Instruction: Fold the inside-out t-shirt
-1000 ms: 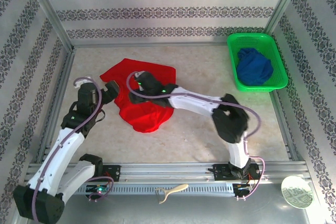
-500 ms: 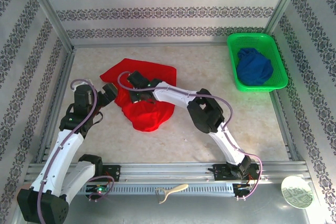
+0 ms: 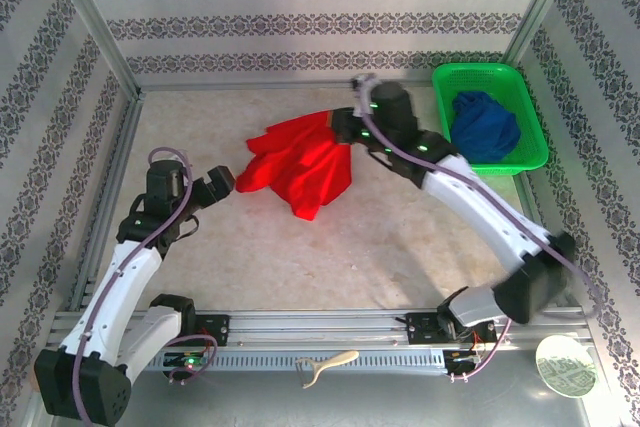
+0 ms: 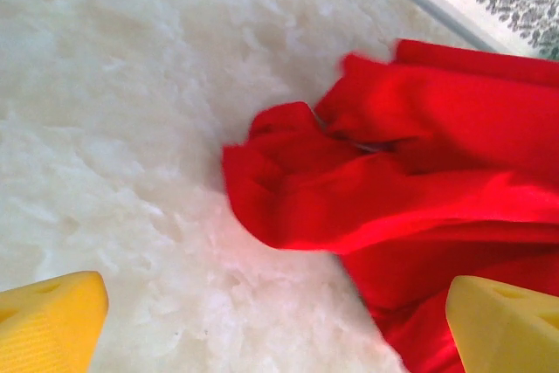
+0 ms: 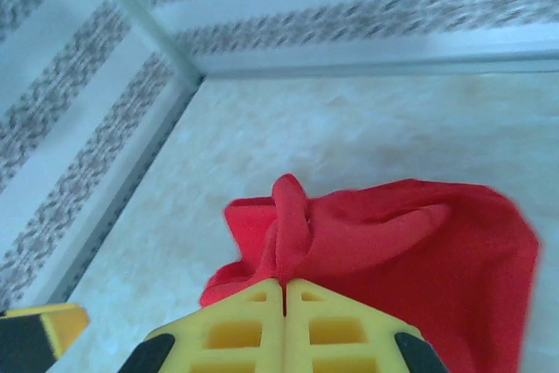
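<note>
Clamped on a bunched edge of the bright red cloth t-shirt (image 3: 300, 165), which trails over the far middle of the pale tabletop (image 3: 380, 237), the right hand (image 3: 342, 129) seems to be spreading it out; next, the left hand (image 3: 214, 187), fingers apart nearby, should take the opposite edge.

Plain bright red t-shirt (image 3: 300, 162); green basket (image 3: 441, 107) around a dark blue garment (image 3: 484, 127); cream mottled tabletop (image 3: 400, 237); grey-patterned striped white walls (image 3: 300, 7).

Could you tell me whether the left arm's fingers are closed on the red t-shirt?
No, the left fingers stand wide apart, and the red t-shirt is not pinched between them.
</note>
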